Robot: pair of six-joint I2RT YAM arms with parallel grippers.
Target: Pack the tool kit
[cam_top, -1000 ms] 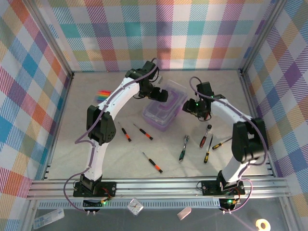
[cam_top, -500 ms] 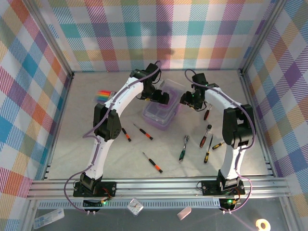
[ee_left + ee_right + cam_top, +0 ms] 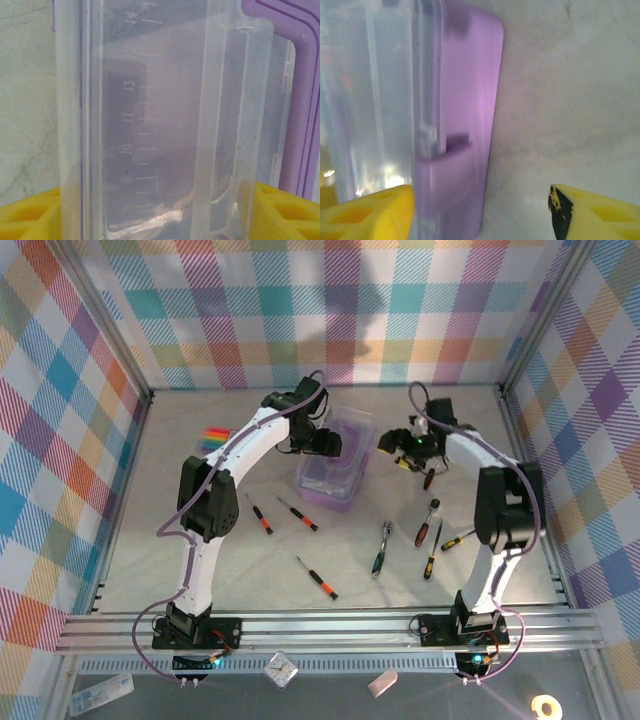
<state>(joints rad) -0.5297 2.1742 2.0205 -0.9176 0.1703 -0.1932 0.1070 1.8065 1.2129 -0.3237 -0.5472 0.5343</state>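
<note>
Purple box [image 3: 328, 490] with clear lid [image 3: 150, 125], pastel plaid walls [image 3: 300, 300], yellow finger pads [image 3: 370, 212]; rainbow-striped pack [image 3: 213, 437], pale grey table [image 3: 200, 560]

place: lab robot cell | cues: plaid backdrop walls [image 3: 300, 310], aluminium rail frame [image 3: 330, 625]

Bright, even overhead light, soft shadows.
Wrist views blur at close range; faint glare glints on the clear lid [image 3: 150, 125].
</note>
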